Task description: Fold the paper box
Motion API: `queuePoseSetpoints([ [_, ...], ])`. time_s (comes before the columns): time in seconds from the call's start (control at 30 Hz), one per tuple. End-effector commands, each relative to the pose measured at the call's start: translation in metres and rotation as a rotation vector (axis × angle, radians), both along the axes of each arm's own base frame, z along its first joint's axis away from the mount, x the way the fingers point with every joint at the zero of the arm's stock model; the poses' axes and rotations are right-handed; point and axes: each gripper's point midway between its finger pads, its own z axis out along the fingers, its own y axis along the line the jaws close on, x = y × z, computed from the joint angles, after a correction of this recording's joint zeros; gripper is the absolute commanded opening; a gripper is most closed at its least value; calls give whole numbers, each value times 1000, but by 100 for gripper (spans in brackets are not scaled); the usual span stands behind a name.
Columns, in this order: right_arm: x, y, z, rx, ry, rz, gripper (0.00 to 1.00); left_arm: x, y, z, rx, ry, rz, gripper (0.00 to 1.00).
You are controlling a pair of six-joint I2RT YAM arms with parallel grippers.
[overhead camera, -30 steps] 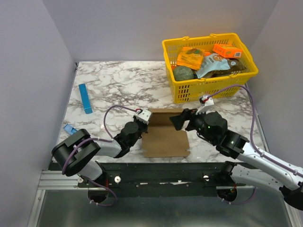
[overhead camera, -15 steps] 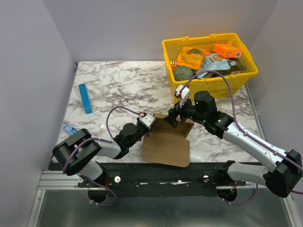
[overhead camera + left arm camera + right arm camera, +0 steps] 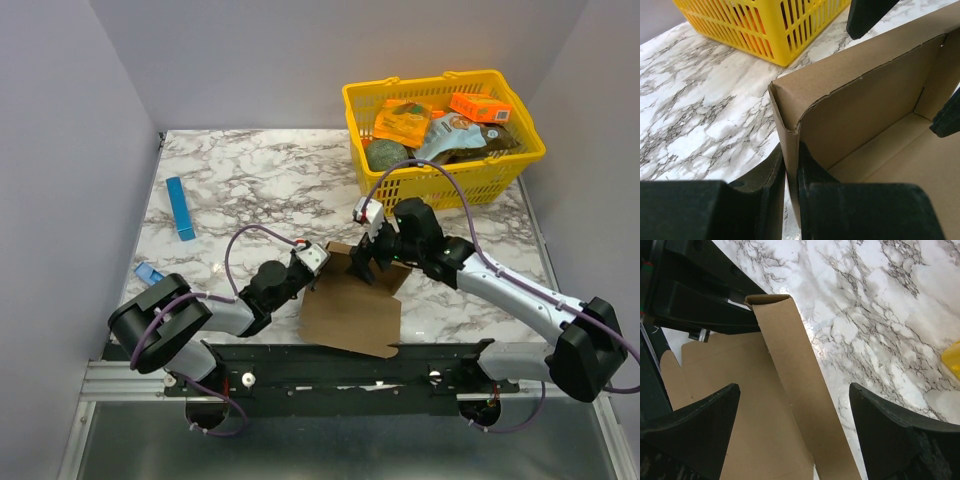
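The paper box (image 3: 350, 305), a brown cardboard sheet with creased flaps, lies at the near middle of the marble table (image 3: 250, 170), between the two arms. Its base is mostly flat, while the far wall and the left far corner stand up.

The left gripper (image 3: 308, 262) is narrowed onto that left far corner. In its wrist view, its two black fingers (image 3: 765, 200) clamp the thin cardboard wall between them. The right gripper (image 3: 365, 262) is spread wide over the raised far wall, with one finger on each side. I cannot tell whether either finger touches the card.

A second ago the sheet lay squarer to the table edge, and the right gripper sat at its right far corner. Since then the right arm has swung left and over the far edge, the sheet has turned slightly, and the far wall has stayed up. To my eye the first side fold is under way, with the left hand acting as the anchor.

Far right stands a yellow basket (image 3: 440, 190) of groceries. A blue strip (image 3: 180, 208) lies far left, well apart from the box.

From above, the right gripper hides the far wall. The wrist views cut off the near flaps. A small pale blue object (image 3: 148, 272) beside the left arm is too small to name.
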Motion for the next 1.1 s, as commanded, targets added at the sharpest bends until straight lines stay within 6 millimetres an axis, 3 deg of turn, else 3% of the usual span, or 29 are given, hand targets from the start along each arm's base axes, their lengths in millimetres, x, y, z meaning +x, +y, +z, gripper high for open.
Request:
queuePoseSetpoints([
  [0.0,12,-13,-18,-70,-24,-67,90,-14,-2,-15,56,16,-74,0],
  [0.23,22,-24,-11,-63,-103,-136,58,-11,-2,-13,63,33,-60,0],
  [0.4,22,-26,-11,-72,-122,-142,44,-4,-3,-17,91,80,-30,15],
  [0.53,24,-27,-16,-94,-123,-151,38,0,-3,-14,96,101,-11,35],
  [0.57,25,-29,-15,-101,-131,-159,37,1,-3,-12,94,105,-6,46],
  [0.77,29,-34,-12,-119,-158,-192,35,1,7,2,79,100,15,75],
  [0.97,29,-35,-11,-123,-167,-193,35,0,32,26,36,75,57,84],
  [1.03,29,-34,-11,-123,-170,-192,35,2,42,37,-10,68,74,83],
  [1.07,28,-34,-12,-127,-170,-189,35,2,41,40,-27,64,47,78],
])
